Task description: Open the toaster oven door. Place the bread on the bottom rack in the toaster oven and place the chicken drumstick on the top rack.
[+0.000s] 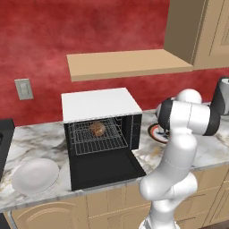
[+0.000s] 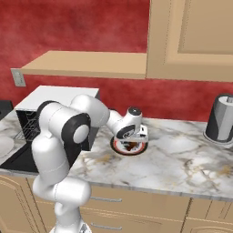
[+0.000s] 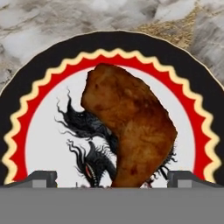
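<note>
The toaster oven [image 1: 99, 103] stands on the counter with its door [image 1: 105, 169] folded down flat in front. The bread [image 1: 97, 129], a brown roll, lies on a wire rack [image 1: 99, 138] inside. To the oven's right, the chicken drumstick [image 3: 131, 135] lies on a patterned plate [image 3: 26, 131] with a black rim, a red scalloped ring and a dragon drawing. My gripper [image 2: 132, 140] hangs just above this plate [image 2: 119, 147], pointing down, open. In the hand view its fingertips [image 3: 41, 178] stand wide on either side of the drumstick's narrow end, with nothing held.
A plain white plate [image 1: 35, 175] sits on the marble counter left of the open door. A grey paper towel holder stands at the far right. A wooden shelf [image 1: 125, 64] and wall cabinets [image 2: 191, 38] hang above. A black stove edge [image 1: 4, 134] shows at far left.
</note>
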